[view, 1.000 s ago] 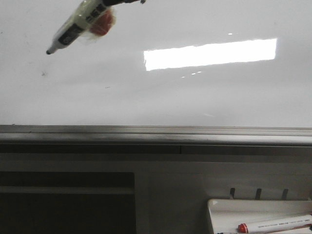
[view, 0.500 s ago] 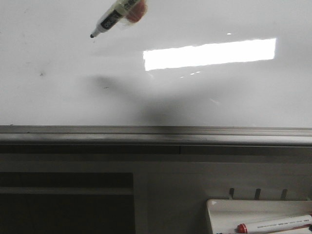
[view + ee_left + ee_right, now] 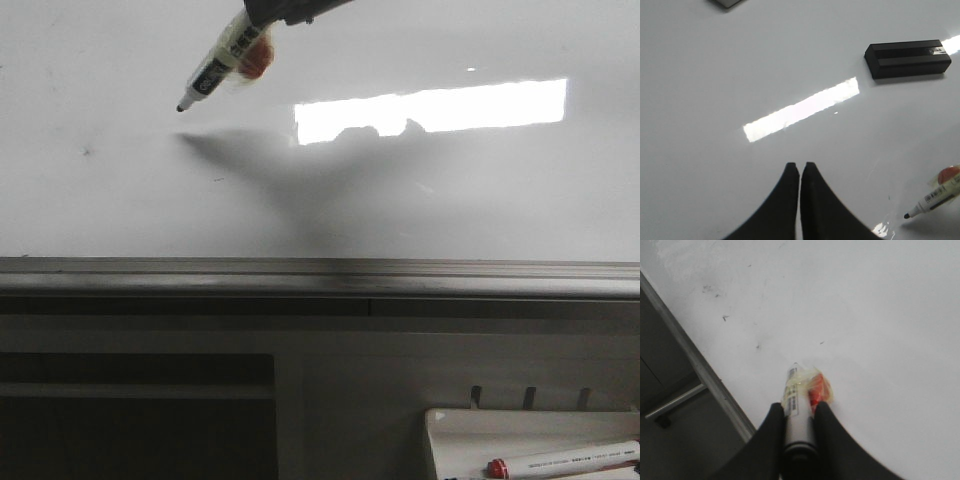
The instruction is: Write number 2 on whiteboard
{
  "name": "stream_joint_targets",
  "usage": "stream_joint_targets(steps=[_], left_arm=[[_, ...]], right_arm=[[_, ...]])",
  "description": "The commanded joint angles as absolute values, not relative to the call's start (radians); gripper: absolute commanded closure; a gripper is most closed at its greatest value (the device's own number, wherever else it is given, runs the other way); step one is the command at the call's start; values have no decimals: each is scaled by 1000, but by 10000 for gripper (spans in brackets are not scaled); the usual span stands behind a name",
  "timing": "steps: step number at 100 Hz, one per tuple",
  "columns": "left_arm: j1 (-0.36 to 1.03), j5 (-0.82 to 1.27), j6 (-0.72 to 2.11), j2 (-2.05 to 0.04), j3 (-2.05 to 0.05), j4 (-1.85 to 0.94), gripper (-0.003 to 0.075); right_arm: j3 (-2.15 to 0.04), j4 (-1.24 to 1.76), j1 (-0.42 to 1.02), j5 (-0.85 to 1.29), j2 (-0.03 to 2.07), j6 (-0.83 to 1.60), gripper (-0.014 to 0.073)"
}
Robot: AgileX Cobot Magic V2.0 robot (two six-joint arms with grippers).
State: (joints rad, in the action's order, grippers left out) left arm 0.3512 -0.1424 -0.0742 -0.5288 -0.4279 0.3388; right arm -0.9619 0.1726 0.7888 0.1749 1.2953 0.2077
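Marker tip near whiteboard; tray lower right.

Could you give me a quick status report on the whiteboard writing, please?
Right end effector shut on marker, tip near whiteboard. Left end effector shut, empty. No number 2 visible yet. Nothing in the way.

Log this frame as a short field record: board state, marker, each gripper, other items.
whiteboard: no digit drawn, faint smudges only
marker: uncapped, in right gripper, tip angled down toward the board; contact cannot be told
left gripper: shut, empty, over the board
eraser: black, lying on the board
tray: lower right, holds a red-capped marker
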Motion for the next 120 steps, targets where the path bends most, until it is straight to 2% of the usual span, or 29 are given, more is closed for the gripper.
stream_joint_targets(steps=[1,22,39,64,98,120], left_arm=[[348,-222,-86,-531,-456,322,741],[348,-222,-86,-531,-456,322,741],[348,-222,-86,-531,-456,313,741],[348,-222,-86,-531,-456,310,741],[348,-222,-86,-531,-456,310,741],[348,-222,-86,-531,-456,310,741]], right_arm=[[-1010,168,763,106,1273,216,664],[-1039,151,684,116,1269,216,664],[-1043,127,642,210,1239,216,664],[-1039,115,646,396,1214,216,643],[-1065,115,746,349,1333,216,643],[-1114,98,746,372,1361,216,643]])
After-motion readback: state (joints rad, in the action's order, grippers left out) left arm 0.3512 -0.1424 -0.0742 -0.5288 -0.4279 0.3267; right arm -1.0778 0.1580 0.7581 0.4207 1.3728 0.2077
